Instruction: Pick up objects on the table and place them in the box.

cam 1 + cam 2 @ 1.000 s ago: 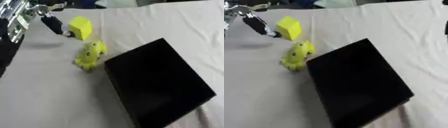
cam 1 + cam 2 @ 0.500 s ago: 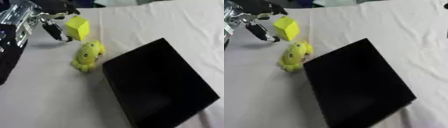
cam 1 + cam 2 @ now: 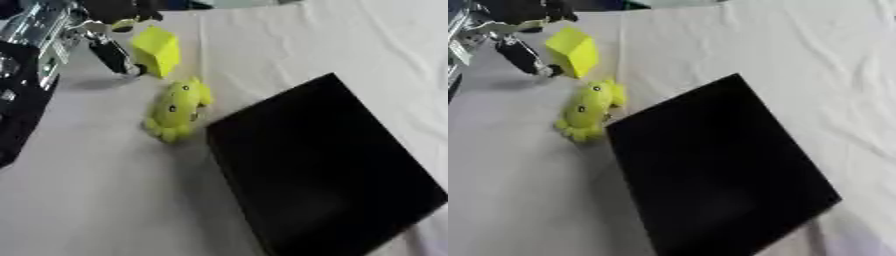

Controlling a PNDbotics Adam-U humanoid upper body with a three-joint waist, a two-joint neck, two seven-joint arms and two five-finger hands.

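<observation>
Yellow block (image 3: 157, 50) sits in the upper left of the frame, between the left hand's (image 3: 98, 31) spread fingers and thumb, not visibly clamped. It looks light and rigid; opposite flat faces suit a pinch. Below it lies a soft-looking yellow-green toy (image 3: 176, 109) beside the black box (image 3: 324, 165).
</observation>
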